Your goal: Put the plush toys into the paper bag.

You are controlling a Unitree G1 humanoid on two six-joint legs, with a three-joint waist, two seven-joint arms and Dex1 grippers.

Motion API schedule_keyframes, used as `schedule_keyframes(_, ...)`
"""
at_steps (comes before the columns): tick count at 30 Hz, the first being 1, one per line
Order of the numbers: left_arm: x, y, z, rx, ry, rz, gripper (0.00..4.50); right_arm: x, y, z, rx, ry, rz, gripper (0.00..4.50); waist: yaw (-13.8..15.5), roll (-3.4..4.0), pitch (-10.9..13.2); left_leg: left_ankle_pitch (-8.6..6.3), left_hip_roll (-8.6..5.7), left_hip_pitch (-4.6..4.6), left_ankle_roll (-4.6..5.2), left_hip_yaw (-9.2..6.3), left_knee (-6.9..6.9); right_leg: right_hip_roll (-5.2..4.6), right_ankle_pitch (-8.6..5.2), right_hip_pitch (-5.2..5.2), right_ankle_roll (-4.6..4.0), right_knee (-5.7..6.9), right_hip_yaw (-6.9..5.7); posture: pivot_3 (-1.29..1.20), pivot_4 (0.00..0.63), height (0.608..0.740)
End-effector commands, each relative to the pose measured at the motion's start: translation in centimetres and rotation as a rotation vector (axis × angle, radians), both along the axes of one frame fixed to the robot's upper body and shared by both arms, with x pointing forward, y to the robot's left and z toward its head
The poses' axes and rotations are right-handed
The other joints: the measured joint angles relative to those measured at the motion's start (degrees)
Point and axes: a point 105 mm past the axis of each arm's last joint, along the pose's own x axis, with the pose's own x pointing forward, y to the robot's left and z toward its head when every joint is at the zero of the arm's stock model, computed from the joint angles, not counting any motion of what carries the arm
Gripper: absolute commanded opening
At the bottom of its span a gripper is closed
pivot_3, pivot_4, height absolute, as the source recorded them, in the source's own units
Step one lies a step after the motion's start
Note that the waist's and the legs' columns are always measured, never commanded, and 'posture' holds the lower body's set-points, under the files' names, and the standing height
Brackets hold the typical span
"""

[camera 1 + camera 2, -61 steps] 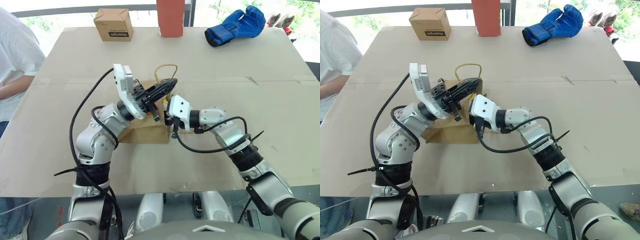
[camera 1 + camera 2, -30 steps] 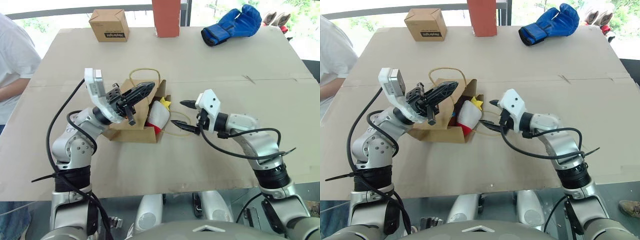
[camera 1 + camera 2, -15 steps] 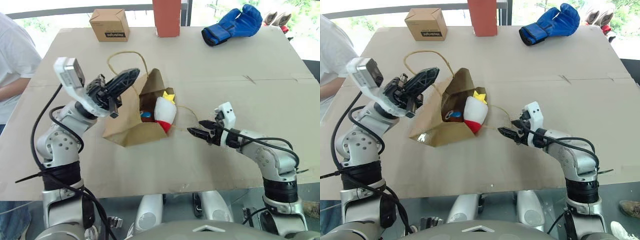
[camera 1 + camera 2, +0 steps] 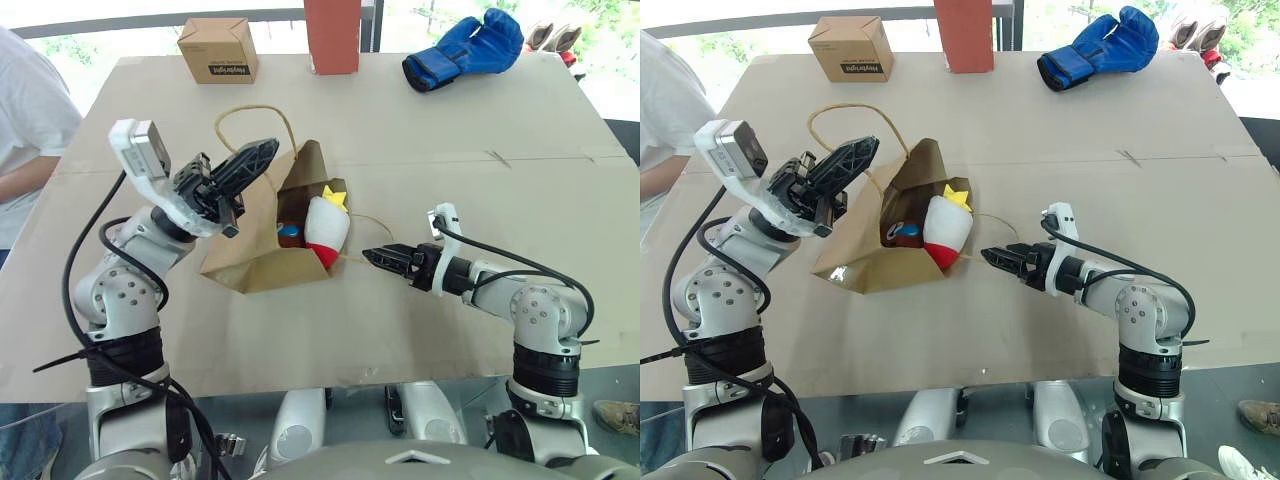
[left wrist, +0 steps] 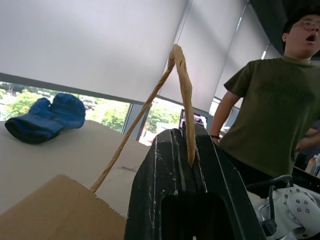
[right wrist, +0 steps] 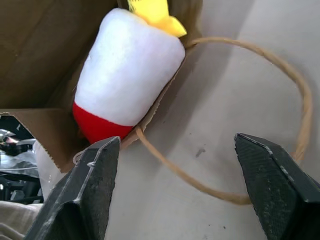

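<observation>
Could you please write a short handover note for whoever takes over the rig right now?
Left gripper: shut on one loop handle of the paper bag, holding the bag's mouth raised and open.
Right gripper: open, empty, beside the bag's mouth above the other handle, which lies on the table.
White rocket toy: standing in the bag's mouth, partly sticking out.
Brown round toy: deeper inside the bag, beside the rocket.
Done: both toys are at least partly in the bag.
Left: probably nudge the rocket fully inside, then let go of the handle.

Rocket toy released, bag seemingly raised
</observation>
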Motion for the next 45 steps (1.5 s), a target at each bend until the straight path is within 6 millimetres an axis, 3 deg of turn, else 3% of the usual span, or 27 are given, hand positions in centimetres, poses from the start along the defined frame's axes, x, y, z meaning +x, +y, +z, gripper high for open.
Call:
schedule_keyframes(1,-1.0,0.2,1.3,-0.014,-0.068,0.007,0.0,-0.4,-0.1,0.8,0.014,-0.037,0.016,1.86,0.0,0.0,0.0,0.0,0.0,0.0,0.0,0.0,0.0,0.0,0.0,0.0,0.0,0.0,0.0,0.0,0.15,0.74)
schedule_keyframes(4,-1.0,0.5,1.3,-0.012,-0.067,0.016,0.0,-0.4,-1.0,1.7,0.031,-0.074,-0.007,2.03,0.0,0.0,0.0,0.0,0.01,0.0,0.0,-0.01,-0.01,0.0,0.0,-0.01,0.0,0.01,-0.01,0.0,0.15,0.74)
schedule_keyframes(9,-0.9,0.6,1.2,-0.009,-0.065,0.025,0.0,-0.9,-3.1,1.2,0.022,-0.053,-0.068,4.18,0.1,0.0,0.0,0.0,0.0,-0.01,0.01,-0.01,-0.01,0.0,-0.01,-0.01,0.01,-0.04,-0.01,0.0,0.15,0.74)
schedule_keyframes(10,-0.9,0.6,1.2,-0.01,-0.066,0.025,0.0,-0.9,-3.5,0.7,0.01,-0.038,-0.085,4.44,0.1,0.0,0.0,0.0,0.0,-0.01,0.01,-0.01,-0.01,0.0,-0.01,-0.01,0.01,-0.04,-0.02,0.0,0.15,0.74)
schedule_keyframes(15,-0.8,0.6,1.2,-0.012,-0.067,0.023,0.0,-1.1,-3.9,0.2,0.015,-0.001,-0.11,4.44,-0.1,0.0,0.0,0.0,0.01,-0.01,0.0,0.03,-0.01,0.0,-0.02,-0.03,0.02,-0.03,0.02,0.0,0.15,0.74)
schedule_keyframes(22,-0.8,0.5,1.1,-0.013,-0.064,0.015,0.0,-0.4,-1.5,-0.5,0.073,0.046,-0.083,4.44,-0.2,0.0,0.0,0.0,0.04,-0.01,0.01,0.03,-0.02,0.03,-0.04,-0.04,0.05,-0.03,0.03,0.0,0.15,0.74)
schedule_keyframes(25,-0.8,0.4,1.1,-0.015,-0.065,0.014,0.0,0.1,-0.5,-0.8,0.097,0.058,-0.071,3.61,-0.2,0.0,0.0,0.0,0.05,0.0,0.01,0.04,-0.02,0.04,-0.04,-0.04,0.05,-0.03,0.03,0.0,0.15,0.74)
schedule_keyframes(31,-1.1,0.5,1.0,-0.019,-0.065,0.02,0.0,1.0,-0.3,0.2,0.2,0.014,-0.091,0.72,-0.1,0.0,0.0,0.0,0.04,-0.04,0.01,0.07,-0.05,0.03,-0.01,-0.07,0.02,-0.04,0.06,0.0,0.15,0.74)
schedule_keyframes(33,-1.1,0.5,1.0,-0.022,-0.064,0.022,0.0,0.9,-0.4,0.7,0.23,-0.012,-0.085,0.01,-0.1,0.0,0.0,0.0,0.04,-0.03,0.01,0.07,-0.04,0.03,-0.02,-0.07,0.04,-0.04,0.06,0.0,0.15,0.74)
schedule_keyframes(35,-1.2,0.4,0.9,-0.024,-0.063,0.024,0.0,1.0,-0.5,1.8,0.28,-0.05,-0.084,0.01,-0.1,0.0,0.0,0.0,0.04,-0.03,0.01,0.06,-0.04,0.03,-0.03,-0.08,0.05,-0.03,0.05,0.0,0.15,0.74)
schedule_keyframes(41,0.0,0.0,0.7,-0.025,-0.057,0.099,0.0,0.9,-1.1,8.7,0.501,-0.257,-0.025,0.01,-0.1,0.03,0.0,0.0,0.05,-0.03,0.01,0.08,-0.04,0.03,-0.02,-0.08,0.04,-0.02,0.08,0.0,0.15,0.74)
schedule_keyframes(45,1.3,0.5,2.3,-0.053,-0.094,0.173,0.0,0.3,-1.2,14.0,0.552,-0.425,0.043,0.01,0.0,0.04,0.0,0.0,0.05,-0.07,0.01,0.05,-0.04,0.06,-0.01,-0.12,0.03,-0.01,0.04,0.0,0.15,0.74)
